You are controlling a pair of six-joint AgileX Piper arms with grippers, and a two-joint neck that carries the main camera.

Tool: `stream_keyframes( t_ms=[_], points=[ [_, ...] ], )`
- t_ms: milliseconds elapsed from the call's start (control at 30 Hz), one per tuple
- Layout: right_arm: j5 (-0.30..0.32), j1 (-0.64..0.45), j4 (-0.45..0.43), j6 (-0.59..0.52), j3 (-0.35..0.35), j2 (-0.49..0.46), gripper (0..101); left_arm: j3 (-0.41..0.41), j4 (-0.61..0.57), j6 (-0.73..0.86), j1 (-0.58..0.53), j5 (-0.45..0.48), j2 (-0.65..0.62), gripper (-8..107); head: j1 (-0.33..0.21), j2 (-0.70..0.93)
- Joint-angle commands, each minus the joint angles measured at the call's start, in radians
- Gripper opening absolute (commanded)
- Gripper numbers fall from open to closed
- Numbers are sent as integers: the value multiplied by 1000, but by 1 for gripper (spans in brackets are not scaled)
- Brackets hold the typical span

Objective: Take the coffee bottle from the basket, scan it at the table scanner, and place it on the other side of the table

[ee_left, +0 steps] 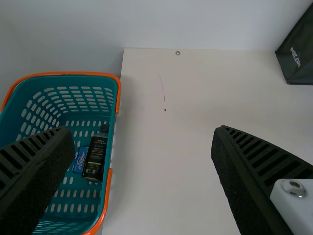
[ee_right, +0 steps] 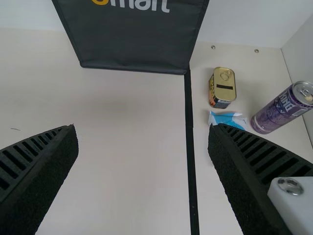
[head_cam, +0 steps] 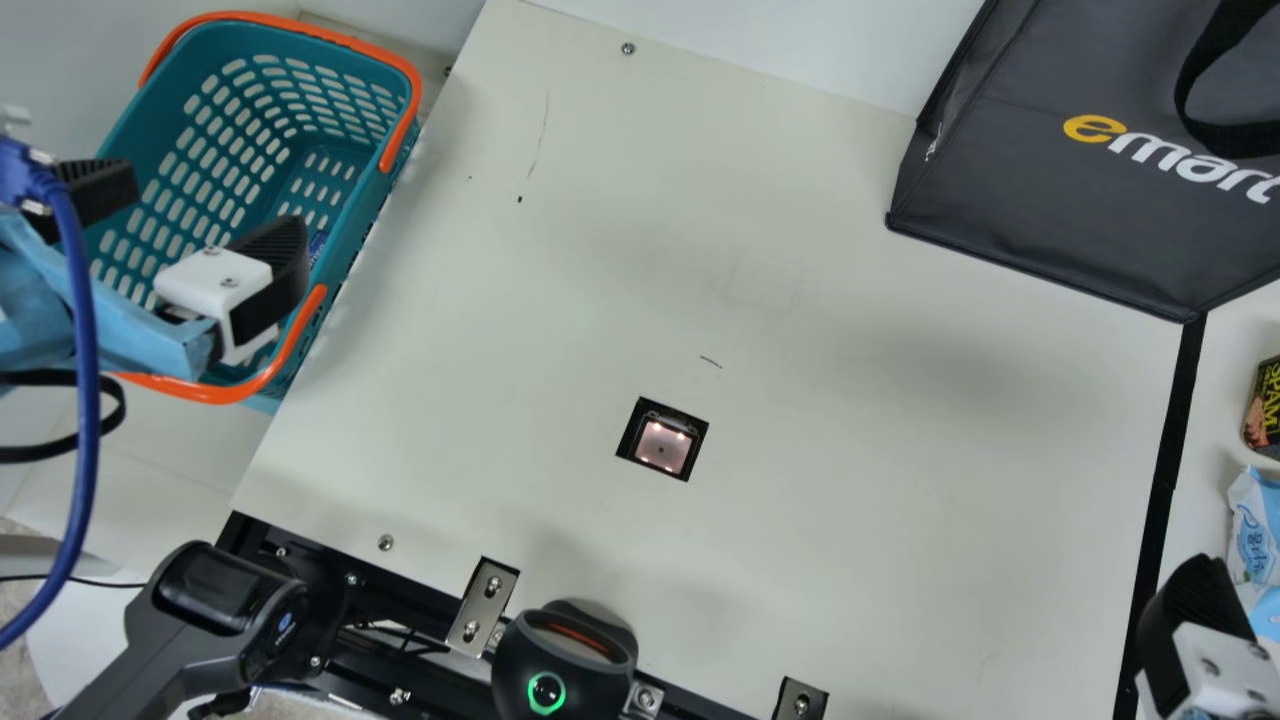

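My left gripper (head_cam: 210,215) hangs over the teal basket (head_cam: 200,150) in the main view, its two fingers wide apart. In the left wrist view the left gripper (ee_left: 143,147) holds nothing, and the dark coffee bottle (ee_left: 95,157) lies in the basket (ee_left: 116,100) by its wall, beside a blue packet. My right gripper (head_cam: 1200,620) is at the main view's lower right corner. Seen from its wrist, the right gripper (ee_right: 144,137) stands open above the table with nothing between its fingers. The table scanner (head_cam: 663,440) is a lit square window set in the table (head_cam: 800,500).
A dark grey bag (head_cam: 1060,200) stands at the back right. Beyond the black strip (ee_right: 191,147) are a can of spam (ee_right: 222,88), a blue-white packet (ee_right: 228,119) and a purple can (ee_right: 283,107). A handheld scanner (head_cam: 565,655) sits at the table's near edge.
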Motion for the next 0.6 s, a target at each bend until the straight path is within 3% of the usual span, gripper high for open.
stream_keyframes(
  t_ms=[0, 567],
  points=[
    [0, 0, 0, 0, 0, 0, 95, 0, 1, -2, 0, -1, 1, 90, -30, 4],
    [-1, 0, 0, 0, 0, 0, 95, 5, 19, -76, 192, -50, 97, 90, -30, 4]
  ],
)
